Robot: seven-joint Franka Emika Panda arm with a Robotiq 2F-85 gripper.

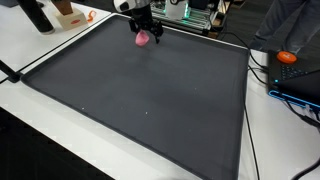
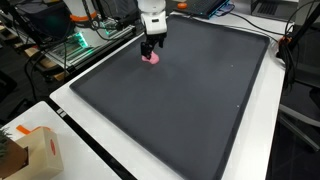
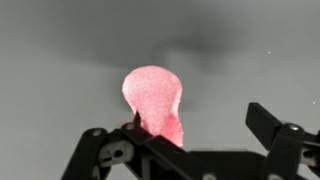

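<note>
In an exterior view, the gripper (image 1: 146, 30) stands over a pink lump (image 1: 145, 39) near the edge of the dark mat (image 1: 150, 100). In an exterior view, the pink lump (image 2: 152, 57) lies just beneath the gripper (image 2: 152, 46). Wrist view: fingers (image 3: 265, 120) apart, pink lump (image 3: 153, 95) between them, unclamped; a straight vertical path probably best avoids snagging it.

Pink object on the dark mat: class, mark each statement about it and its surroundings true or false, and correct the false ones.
1. The pink object lies on the dark mat. True.
2. The gripper hangs over the mat's middle. False: it is close to one edge of the mat.
3. In the wrist view the jaws stand apart, with the pink object between them. True.
4. The cardboard box stands on the mat. False: it stands on the white table beside the mat.
</note>
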